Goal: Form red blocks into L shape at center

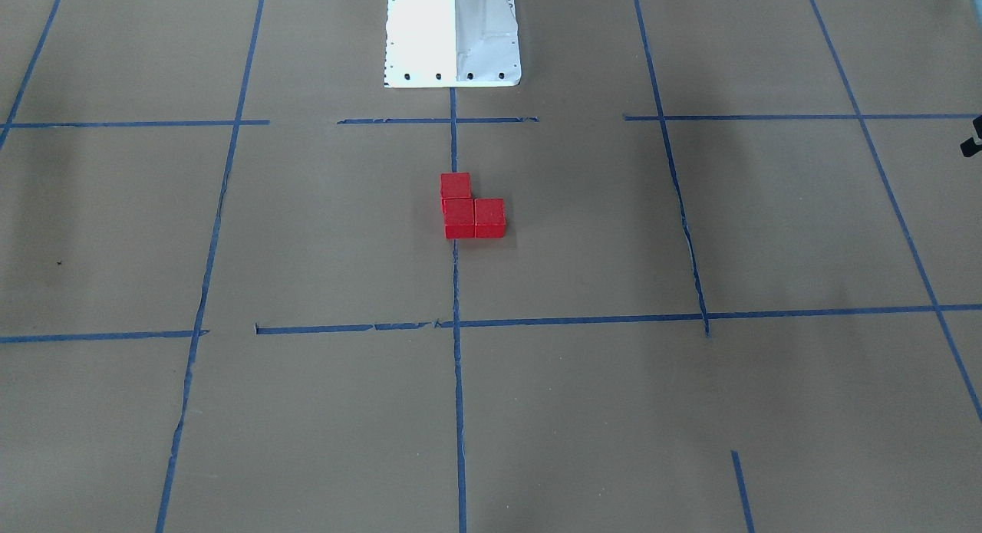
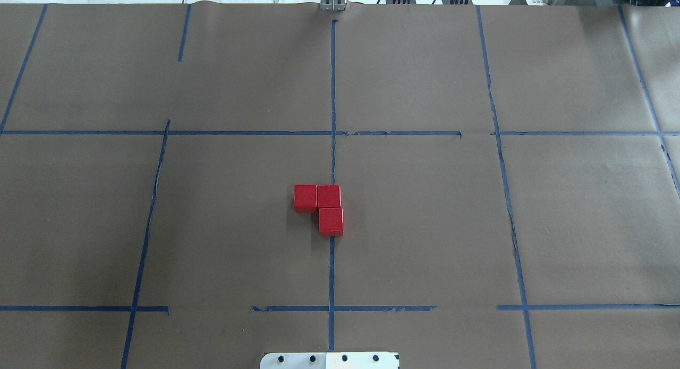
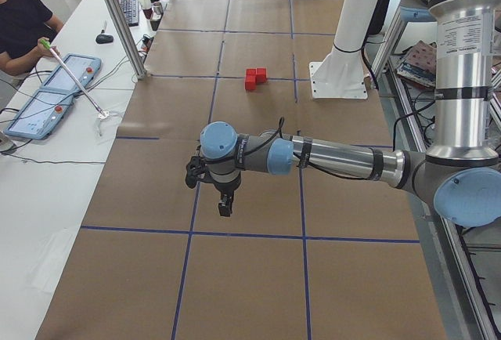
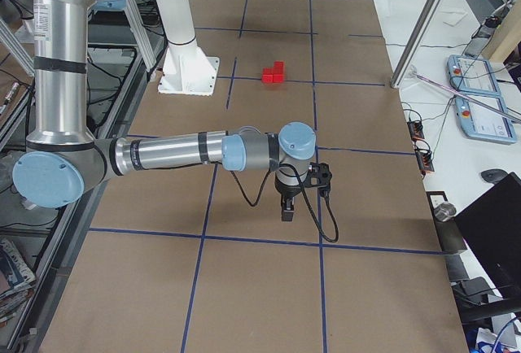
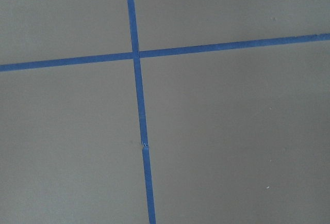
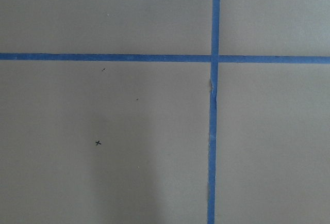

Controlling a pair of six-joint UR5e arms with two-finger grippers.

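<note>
Looks basically done: the three red blocks (image 2: 328,196) sit touching in an L on the blue tape line (image 2: 331,268) at the center (image 2: 425,220), well apart from the left gripper (image 3: 225,207) and right gripper (image 4: 286,209). Can't tell if either's spread or pinched. Next move is probably just parking.

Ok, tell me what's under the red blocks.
They sit on brown paper. The blue tape line passes beneath two of the red blocks, and that stretch is hidden. Nothing rests on top.
</note>
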